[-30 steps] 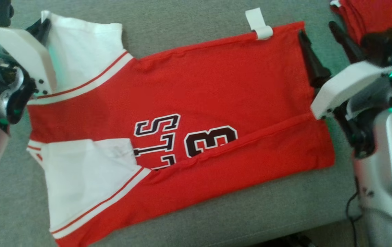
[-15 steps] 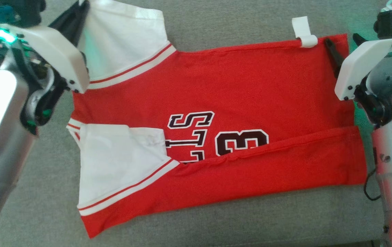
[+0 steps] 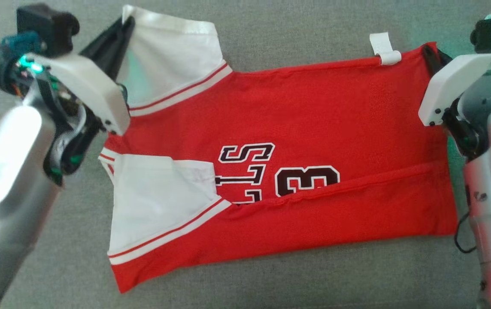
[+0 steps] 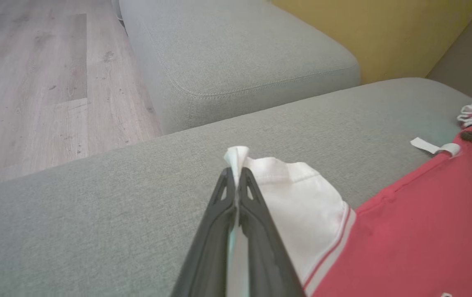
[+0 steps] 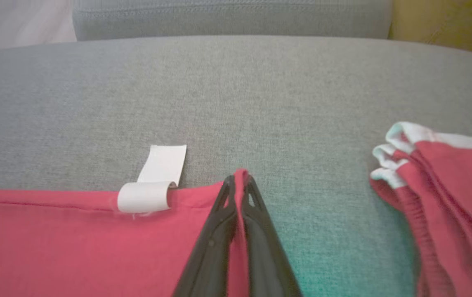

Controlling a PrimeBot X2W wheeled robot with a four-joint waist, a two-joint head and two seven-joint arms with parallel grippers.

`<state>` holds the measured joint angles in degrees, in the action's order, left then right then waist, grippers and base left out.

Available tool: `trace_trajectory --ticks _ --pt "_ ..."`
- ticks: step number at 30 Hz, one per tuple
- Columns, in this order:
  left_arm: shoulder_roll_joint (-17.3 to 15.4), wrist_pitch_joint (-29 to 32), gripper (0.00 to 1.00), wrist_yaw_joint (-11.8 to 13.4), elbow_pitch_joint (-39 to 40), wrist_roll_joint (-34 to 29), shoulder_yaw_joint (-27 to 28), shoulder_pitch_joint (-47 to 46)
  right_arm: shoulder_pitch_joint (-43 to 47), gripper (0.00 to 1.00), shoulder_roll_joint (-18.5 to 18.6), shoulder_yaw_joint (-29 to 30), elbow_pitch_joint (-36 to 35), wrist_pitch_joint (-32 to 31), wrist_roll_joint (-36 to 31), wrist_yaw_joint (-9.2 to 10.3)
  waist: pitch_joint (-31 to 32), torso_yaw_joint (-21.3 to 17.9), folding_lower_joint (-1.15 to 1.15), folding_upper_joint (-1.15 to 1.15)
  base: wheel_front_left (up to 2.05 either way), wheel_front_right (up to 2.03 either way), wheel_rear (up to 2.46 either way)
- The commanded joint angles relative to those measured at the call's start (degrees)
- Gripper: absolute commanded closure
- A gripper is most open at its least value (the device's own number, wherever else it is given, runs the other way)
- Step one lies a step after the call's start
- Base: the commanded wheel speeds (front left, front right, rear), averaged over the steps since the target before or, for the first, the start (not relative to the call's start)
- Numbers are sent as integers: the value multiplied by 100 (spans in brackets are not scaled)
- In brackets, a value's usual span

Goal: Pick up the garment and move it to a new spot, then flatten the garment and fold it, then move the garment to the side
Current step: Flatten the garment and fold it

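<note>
**Both pincers clamped on the jersey's far edge**

The red fabric jersey (image 3: 314,128), with white sleeves and black-and-white lettering, lay spread across the grey upholstered sofa cushion (image 3: 271,38). Its sleeves were toward the robot's left and its hem toward the right. The near long side was folded over onto the body, covering the lower part of the lettering. The near white sleeve (image 3: 155,201) lay flat at that folded side. The left pincer (image 4: 236,173) was clamped on the outer edge of the far white sleeve (image 4: 298,194), and a small peak of white cloth stuck up past the dark fingertips. The right pincer (image 5: 239,181) was clamped on the far corner of the red hem, with red cloth pinched between its two fingers. Just beside that corner, a small white looped tag (image 5: 153,185) stuck out from the far long side onto the cushion. Farther right, apart from the jersey, a second bunched red garment with white trim (image 5: 446,185) lay on the same cushion. Beyond the sofa, the left wrist view showed a pale wooden floor (image 4: 34,82) and a yellow wall (image 4: 384,29)
</note>
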<state>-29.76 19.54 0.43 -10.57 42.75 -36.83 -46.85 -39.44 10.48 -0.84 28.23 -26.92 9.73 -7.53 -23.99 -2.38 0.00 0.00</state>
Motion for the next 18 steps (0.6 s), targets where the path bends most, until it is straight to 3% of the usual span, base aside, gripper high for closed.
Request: trace_trajectory --ticks 1,9,18 --pt "-194 -86 100 -9 229 71 314 -17 24 100 74 -68 -206 119 73 4 117 45 0 0 0 0 0" --pt "-319 -698 100 254 1058 280 438 1231 958 100 254 35 -555 667 198 4 676 243 0 0 0 0 0" --pt "-252 -1419 100 634 1658 399 399 2725 2160 100 39 449 -1261 983 207 4 1243 452 0 0 0 0 0"
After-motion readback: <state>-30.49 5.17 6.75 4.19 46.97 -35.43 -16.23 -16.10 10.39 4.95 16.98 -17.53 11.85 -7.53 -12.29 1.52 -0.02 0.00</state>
